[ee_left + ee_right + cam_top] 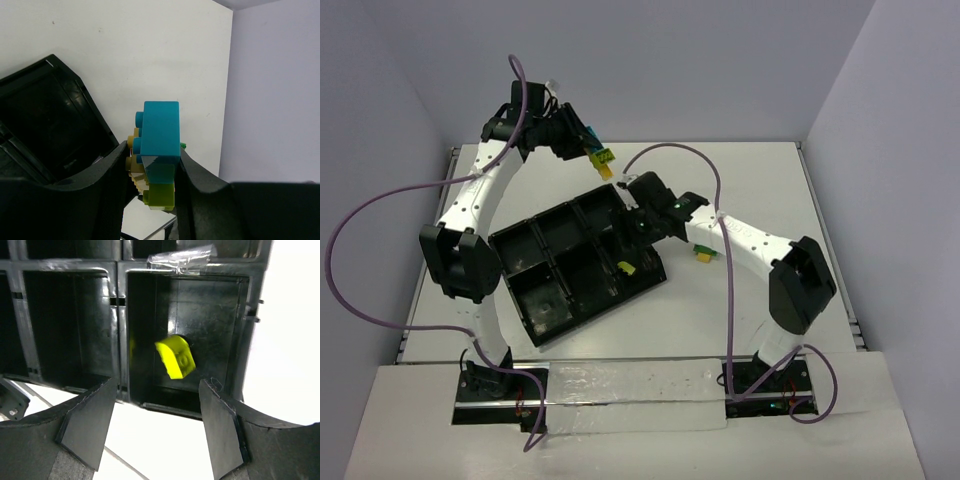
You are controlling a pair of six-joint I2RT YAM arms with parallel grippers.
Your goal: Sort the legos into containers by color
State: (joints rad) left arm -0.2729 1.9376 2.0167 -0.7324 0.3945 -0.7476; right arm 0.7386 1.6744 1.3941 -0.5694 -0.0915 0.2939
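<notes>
The left end effector [152, 150] is clamped on a small stack of legos [159, 150]. A teal brick [160, 132] with round studs on its side sits uppermost. A yellow-green brick [160, 195] is below it, a duller yellow one [133, 165] is behind it, and a sliver of green [183, 145] shows at the right edge. Its matte black fingers [112, 172] press the stack from both sides. From overhead, this arm reaches to the far side of the desk [750, 190] and holds the stack in the air beyond the tray's far corner.

The right end effector [157, 385] has its jaws apart with nothing between them, hanging over the right side of the black tray [520, 290]. Just past its flat, wedge-shaped fingers [85, 425], a bright yellow brick [176, 356] with a rounded edge is inside the compartment [215, 315] at the tray's right-hand corner. It looks blurred, so I cannot tell whether it rests on the floor of the compartment.

The tray is glossy moulded plastic with thin ribbed walls and six square wells, set askew on the desk. A crumpled piece of clear film [182, 257] lies on one dividing wall. A green brick [703, 256] joined to a yellow one sits on the desk just beside the right forearm.

The desk is smooth, matte white and slightly scuffed. Plain pale lavender walls [380, 60] enclose it on three sides. Purple cables [345, 270] loop from both white arms.
</notes>
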